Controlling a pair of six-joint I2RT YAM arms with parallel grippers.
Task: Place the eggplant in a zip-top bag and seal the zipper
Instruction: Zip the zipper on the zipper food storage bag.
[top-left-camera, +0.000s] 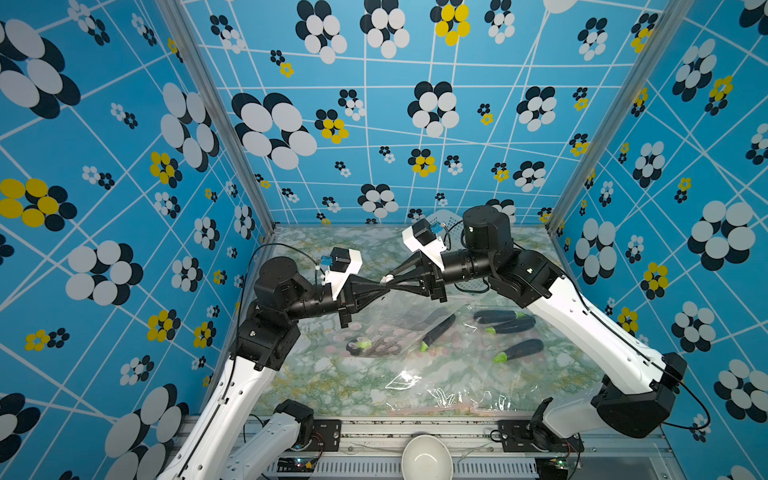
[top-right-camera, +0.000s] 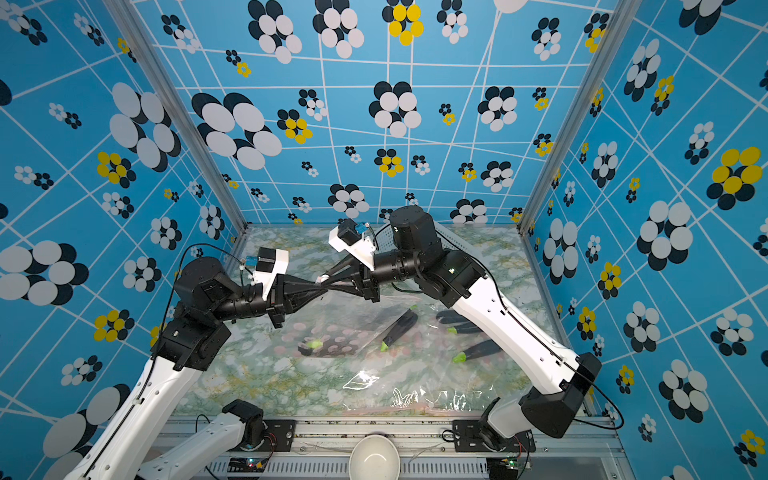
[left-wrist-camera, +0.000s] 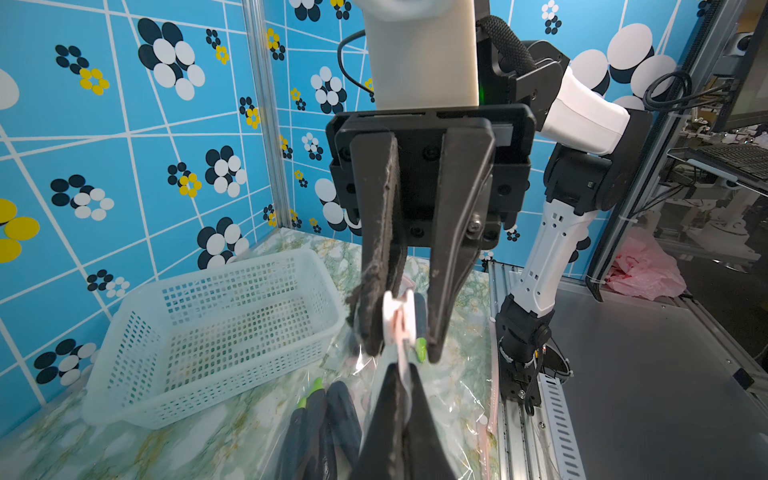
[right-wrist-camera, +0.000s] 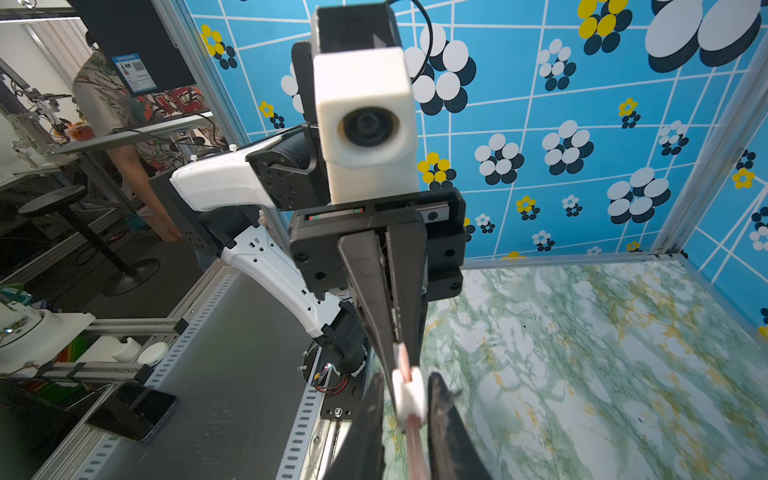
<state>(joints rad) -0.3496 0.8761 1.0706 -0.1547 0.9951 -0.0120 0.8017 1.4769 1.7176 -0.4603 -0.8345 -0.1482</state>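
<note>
Both top views: left gripper (top-left-camera: 383, 289) and right gripper (top-left-camera: 390, 281) meet above table (top-left-camera: 332, 374) centre, zip-top bag (top-left-camera: 382, 332) hanging below; eggplant (top-left-camera: 355, 347) on table, seen through dotted film.
Left wrist: right fingers (left-wrist-camera: 453, 249) spread astride white slider (left-wrist-camera: 399, 313).
Right wrist: left fingers (right-wrist-camera: 370, 291) pressed together on zipper strip (right-wrist-camera: 402, 355).

Surface (top-left-camera: 332, 374): marbled green, white and yellow sheet, level.

- 1 o'clock, far edge: white perforated plastic basket (left-wrist-camera: 208, 365), upright.
- 3 o'clock: two dark purple eggplants with green caps (top-left-camera: 498, 316), side by side, touching.
- 4 o'clock: a third dark purple eggplant (top-left-camera: 521, 348), alone.
- Centre: a fourth dark purple eggplant (top-left-camera: 438, 330), under clear film.
- 8 o'clock: clear plastic bag printed with pink dots (top-left-camera: 386, 337), a green-capped eggplant (top-left-camera: 358, 345) inside.
- 6 o'clock, near edge: crumpled clear plastic sheeting (top-left-camera: 440, 395).
</note>
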